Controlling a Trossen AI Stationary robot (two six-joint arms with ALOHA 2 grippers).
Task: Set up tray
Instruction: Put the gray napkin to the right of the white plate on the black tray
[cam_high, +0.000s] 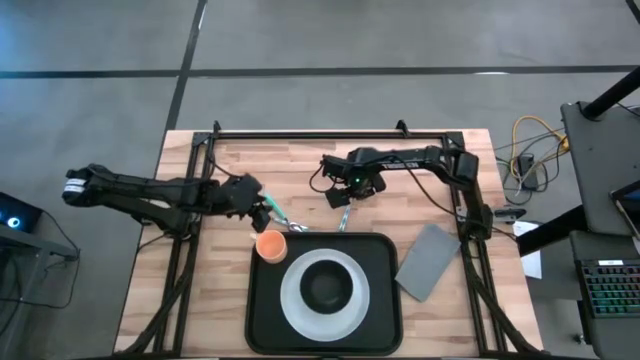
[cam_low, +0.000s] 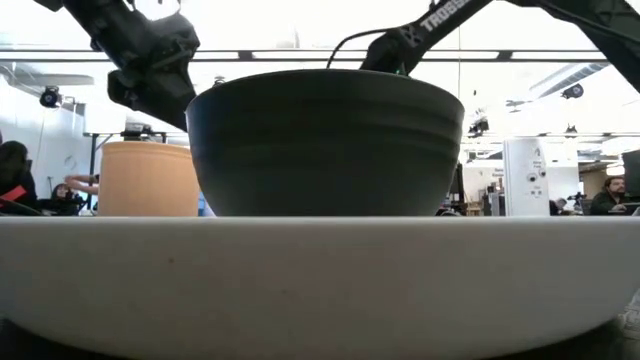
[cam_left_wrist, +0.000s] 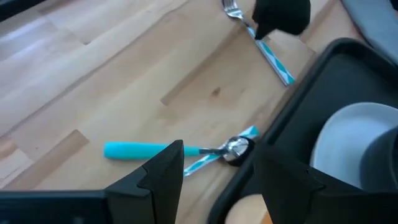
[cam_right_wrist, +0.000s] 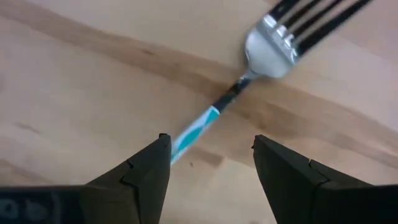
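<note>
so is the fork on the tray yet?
No. The fork lies on the bare wood table, outside the tray.

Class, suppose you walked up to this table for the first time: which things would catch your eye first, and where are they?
A black tray at the table's near edge carries a white plate with a dark bowl on it and an orange cup in one corner. Beyond it, the right claw hovers open over a blue-handled fork.
</note>
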